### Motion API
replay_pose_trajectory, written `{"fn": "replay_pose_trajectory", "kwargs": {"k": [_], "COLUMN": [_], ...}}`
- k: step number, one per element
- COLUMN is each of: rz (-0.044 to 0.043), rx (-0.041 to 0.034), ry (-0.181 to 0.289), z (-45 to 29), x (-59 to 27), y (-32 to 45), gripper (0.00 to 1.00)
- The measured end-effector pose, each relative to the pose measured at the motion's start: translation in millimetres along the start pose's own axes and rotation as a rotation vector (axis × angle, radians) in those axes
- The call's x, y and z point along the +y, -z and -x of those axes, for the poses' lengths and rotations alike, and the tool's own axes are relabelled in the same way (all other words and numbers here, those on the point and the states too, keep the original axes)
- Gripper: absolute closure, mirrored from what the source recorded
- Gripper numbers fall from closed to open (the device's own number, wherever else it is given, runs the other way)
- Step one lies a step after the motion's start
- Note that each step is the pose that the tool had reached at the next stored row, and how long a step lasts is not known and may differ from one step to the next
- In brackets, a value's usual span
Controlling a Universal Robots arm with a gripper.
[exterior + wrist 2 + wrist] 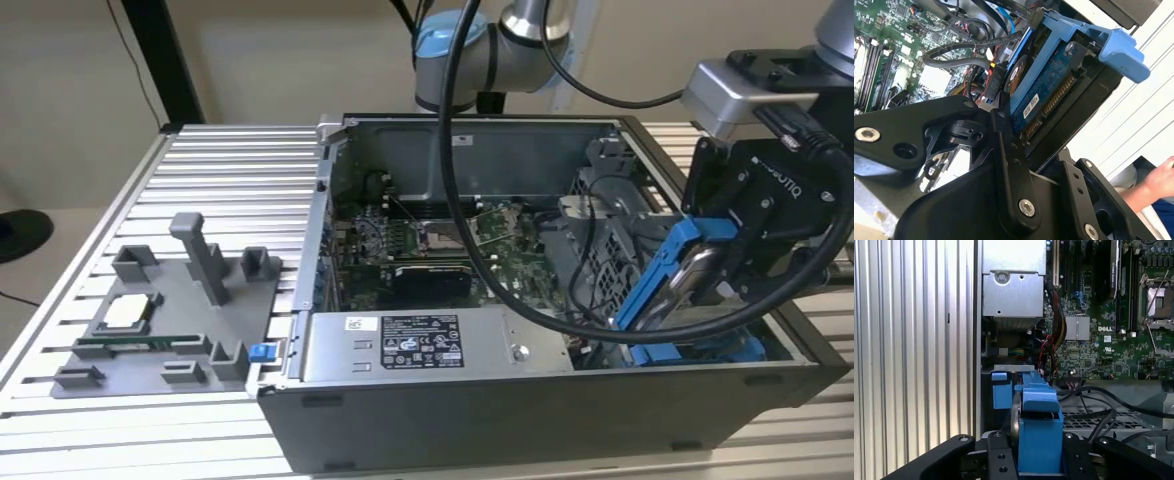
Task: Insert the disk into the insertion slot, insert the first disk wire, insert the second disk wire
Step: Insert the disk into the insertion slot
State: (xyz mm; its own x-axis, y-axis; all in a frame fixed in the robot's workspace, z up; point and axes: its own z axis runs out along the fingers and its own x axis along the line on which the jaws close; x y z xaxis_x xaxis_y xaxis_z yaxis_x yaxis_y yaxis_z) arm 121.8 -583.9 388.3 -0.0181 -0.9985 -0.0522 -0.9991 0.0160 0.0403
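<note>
— What's the black gripper (1036,456) got?
— I see its fingers (999,460) closed on the flat silver disk (663,275) in a bright blue plastic carrier, tilted, just above the grey rectangular insertion slot (701,352).

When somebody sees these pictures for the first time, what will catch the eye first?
The blue-framed disk, held tilted by the black gripper, stands out over the insertion slot at the exterior view's right. Next comes the open computer case with its green motherboard, and the grey fixture on the ribbed table at the exterior view's left.
</note>
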Motion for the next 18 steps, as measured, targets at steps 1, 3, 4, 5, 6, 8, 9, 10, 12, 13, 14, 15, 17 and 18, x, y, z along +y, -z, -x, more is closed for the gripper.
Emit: {"fn": "replay_pose_trajectory", "kwargs": {"k": [1,3,4,5,6,8,9,10,12,13,14,15,17,18], "rz": [0.0,0.0,-0.0001,0.0,0.0,0.0,0.0,0.0,0.0,0.0,0.0,0.0,0.0,0.0], "rx": [0.0,-0.0006,-0.0004,-0.0003,-0.0001,0.0001,0.0001,0.0001,0.0001,0.0001,0.0001,0.0001,0.0,0.0], "ry": [0.0,0.0,0.0,0.0,0.0,0.0,0.0,0.0,0.0,0.0,0.0,0.0,0.0,0.0], "z": [0.0,0.0,0.0,0.0,0.0,0.0,0.0,0.0,0.0,0.0,0.0,0.0,0.0,0.0], "x": [0.0,-0.1,-0.1,-0.1,-0.1,0.0,0.0,0.0,0.0,0.0,0.0,0.0,0.0,0.0], "y": [0.0,-0.3,-0.3,-0.2,-0.1,-0.1,-0.1,-0.1,-0.1,-0.1,-0.1,-0.2,-0.3,-0.3], "gripper": [1.0,0.0,0.0,0.0,0.0,0.0,0.0,0.0,0.0,0.0,0.0,0.0,0.0,0.0]}}
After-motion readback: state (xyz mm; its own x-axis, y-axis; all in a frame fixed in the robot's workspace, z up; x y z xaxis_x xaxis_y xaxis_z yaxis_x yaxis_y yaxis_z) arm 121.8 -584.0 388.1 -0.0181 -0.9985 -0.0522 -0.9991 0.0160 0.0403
